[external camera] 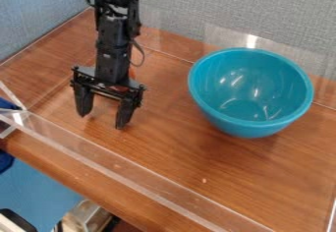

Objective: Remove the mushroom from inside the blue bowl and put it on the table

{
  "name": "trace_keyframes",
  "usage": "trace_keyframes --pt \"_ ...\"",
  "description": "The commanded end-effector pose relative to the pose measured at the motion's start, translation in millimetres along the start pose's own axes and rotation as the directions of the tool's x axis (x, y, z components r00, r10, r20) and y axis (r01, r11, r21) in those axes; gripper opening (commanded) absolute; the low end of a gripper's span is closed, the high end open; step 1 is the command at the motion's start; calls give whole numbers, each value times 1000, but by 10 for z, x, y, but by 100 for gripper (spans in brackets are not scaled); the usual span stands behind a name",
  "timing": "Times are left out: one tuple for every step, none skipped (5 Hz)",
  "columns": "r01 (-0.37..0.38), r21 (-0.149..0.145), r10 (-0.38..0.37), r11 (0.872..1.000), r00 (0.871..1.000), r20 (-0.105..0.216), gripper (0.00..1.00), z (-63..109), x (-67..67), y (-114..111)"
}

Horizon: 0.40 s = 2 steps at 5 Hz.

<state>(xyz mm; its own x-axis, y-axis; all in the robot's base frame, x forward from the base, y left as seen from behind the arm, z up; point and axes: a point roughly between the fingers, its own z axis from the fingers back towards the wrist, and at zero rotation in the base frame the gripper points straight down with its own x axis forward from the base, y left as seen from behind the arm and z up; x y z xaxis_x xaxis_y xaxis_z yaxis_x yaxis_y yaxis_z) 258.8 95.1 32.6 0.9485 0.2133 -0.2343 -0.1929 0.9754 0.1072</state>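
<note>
Claw [105,112] stands wide open, empty, on the table [197,147], left of the blue bowl [251,92].

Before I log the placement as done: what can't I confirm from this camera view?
- The mushroom: only partly visible. It sits behind the open gripper.
- Blue bowl: its own front rim hides the near inner wall. The rest of the inside looks empty.
- Table: the near edge is seen directly, outside the clear wall, and the frame cuts off the left corner.
</note>
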Motion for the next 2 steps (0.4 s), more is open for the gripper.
trace_keyframes --pt "-10 -6 10 1000 997 83 100 285 69 64" --pt "9 -9 -8 1000 995 99 100 348 158 9"
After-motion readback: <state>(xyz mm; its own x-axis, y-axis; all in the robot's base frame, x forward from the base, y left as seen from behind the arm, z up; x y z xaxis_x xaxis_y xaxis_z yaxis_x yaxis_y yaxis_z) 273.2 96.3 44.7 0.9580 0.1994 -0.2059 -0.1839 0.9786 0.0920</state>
